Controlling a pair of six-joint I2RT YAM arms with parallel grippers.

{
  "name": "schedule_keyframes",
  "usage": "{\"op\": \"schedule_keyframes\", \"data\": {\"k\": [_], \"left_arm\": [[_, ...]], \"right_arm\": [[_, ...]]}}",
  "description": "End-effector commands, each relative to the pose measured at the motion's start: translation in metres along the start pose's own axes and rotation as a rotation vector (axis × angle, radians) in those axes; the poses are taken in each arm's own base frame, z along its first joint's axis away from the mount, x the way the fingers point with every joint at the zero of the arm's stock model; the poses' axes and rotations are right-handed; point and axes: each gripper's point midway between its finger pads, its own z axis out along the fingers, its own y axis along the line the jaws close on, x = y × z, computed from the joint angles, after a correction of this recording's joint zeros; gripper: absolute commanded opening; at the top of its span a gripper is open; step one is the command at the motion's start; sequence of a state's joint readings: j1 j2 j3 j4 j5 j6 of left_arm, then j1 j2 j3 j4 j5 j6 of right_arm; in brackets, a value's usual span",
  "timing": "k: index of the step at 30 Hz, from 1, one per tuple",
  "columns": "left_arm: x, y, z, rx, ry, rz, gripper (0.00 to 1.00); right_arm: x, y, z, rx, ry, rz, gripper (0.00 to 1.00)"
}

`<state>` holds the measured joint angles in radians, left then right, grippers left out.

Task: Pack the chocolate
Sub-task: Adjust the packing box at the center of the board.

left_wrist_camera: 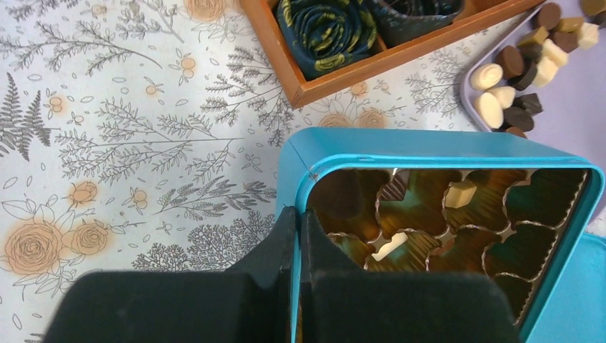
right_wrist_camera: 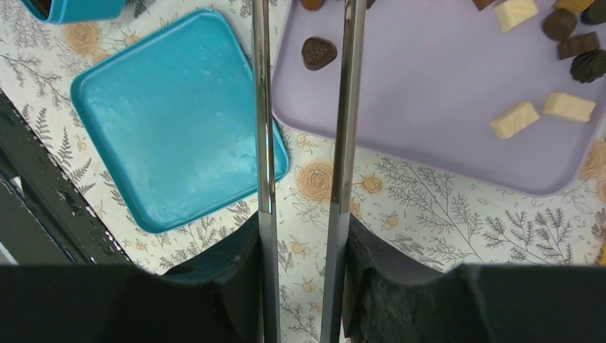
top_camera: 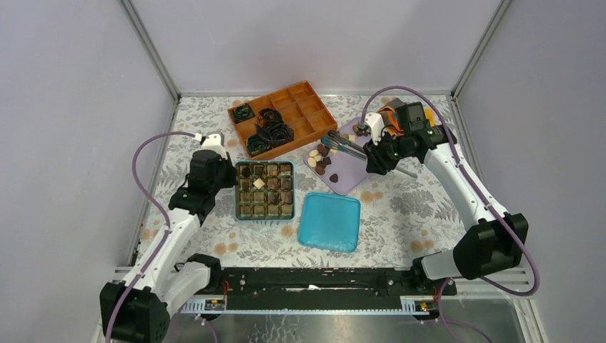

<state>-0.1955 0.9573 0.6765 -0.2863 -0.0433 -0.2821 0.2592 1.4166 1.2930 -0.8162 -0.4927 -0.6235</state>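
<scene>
Left hand (left_wrist_camera: 299, 214) is clamped on the teal tin's (left_wrist_camera: 429, 146) nine-o'clock wall, steadying it. Right hand (right_wrist_camera: 304, 236) grips the tongs (right_wrist_camera: 263, 107), arms apart, over the lavender tray (right_wrist_camera: 429, 93). Loose chocolate (top_camera: 321, 158) lies there, two o'clock from the tin. Picking step: next, pinch one piece cleanly.

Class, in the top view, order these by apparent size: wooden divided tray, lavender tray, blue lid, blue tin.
1. wooden divided tray
2. blue tin, blue lid, lavender tray (partly hidden): look alike, left unranked.
</scene>
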Motion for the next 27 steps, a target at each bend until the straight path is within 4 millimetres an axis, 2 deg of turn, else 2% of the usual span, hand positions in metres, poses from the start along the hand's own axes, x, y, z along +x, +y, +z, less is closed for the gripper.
{"op": "schedule_keyframes", "data": {"k": [1,5,12,19,27], "left_arm": [[-0.052,-0.022,-0.016,0.098,-0.249,0.015,0.00],[-0.059,-0.027,-0.025,0.124,-0.310,0.034,0.00],[-0.060,-0.028,-0.028,0.128,-0.328,0.037,0.00],[-0.046,-0.023,-0.012,0.086,-0.222,0.022,0.00],[-0.025,-0.019,0.006,0.052,-0.104,0.017,0.00]], "right_arm": [[-0.033,0.008,-0.028,0.007,-0.116,-0.071,0.00],[-0.035,0.011,-0.032,0.003,-0.128,-0.084,0.00],[-0.038,0.022,-0.038,-0.021,-0.157,-0.134,0.00],[-0.042,0.038,-0.038,-0.051,-0.164,-0.227,0.00],[-0.042,0.070,-0.014,-0.134,-0.085,-0.385,0.00]]}}
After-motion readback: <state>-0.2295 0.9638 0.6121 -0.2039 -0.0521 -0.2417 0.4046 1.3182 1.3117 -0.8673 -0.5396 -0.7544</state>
